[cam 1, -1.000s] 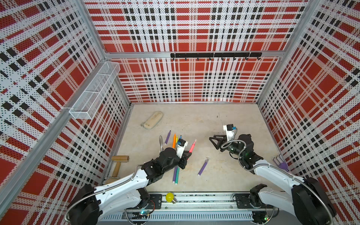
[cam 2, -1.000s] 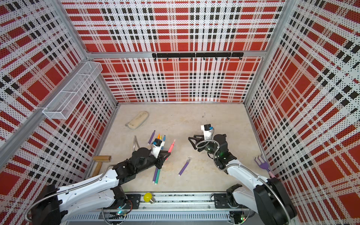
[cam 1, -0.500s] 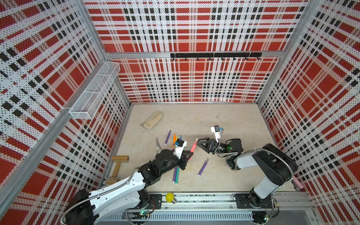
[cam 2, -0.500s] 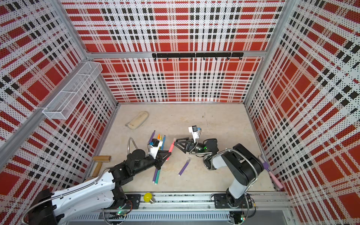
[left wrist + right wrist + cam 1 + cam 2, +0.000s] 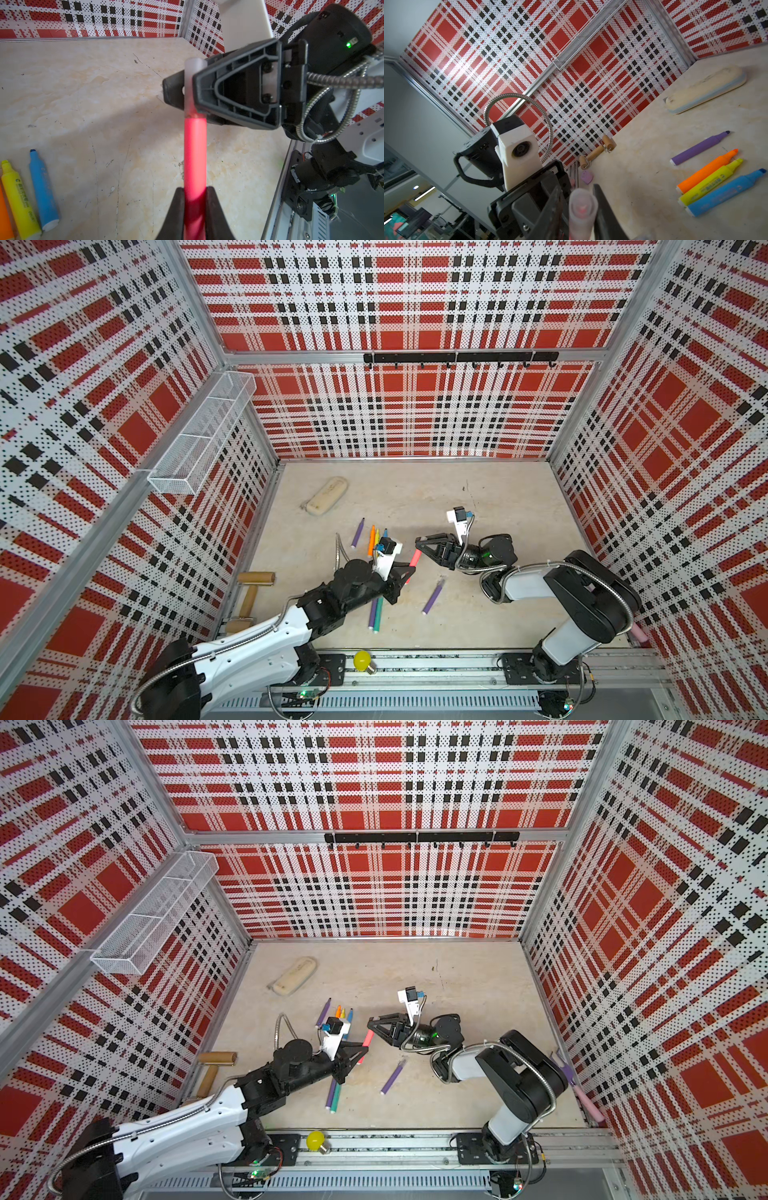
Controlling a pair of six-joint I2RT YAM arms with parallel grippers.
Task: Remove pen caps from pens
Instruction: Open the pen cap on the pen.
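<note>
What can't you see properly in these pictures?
- Pink pen, held end: left wrist view, hidden inside the left gripper.
- Teal pen, one end: both top views, under the left gripper.
- Orange pen: left wrist view, cut off by the edge.
- Cap: right wrist view, blurred, too close.

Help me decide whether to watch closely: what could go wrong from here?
The right gripper pinches the cap near its fingertips, so it may slip off when pulled. The left gripper holds the pink pen far from the cap; the pen could slide out or tilt instead of the cap releasing.
</note>
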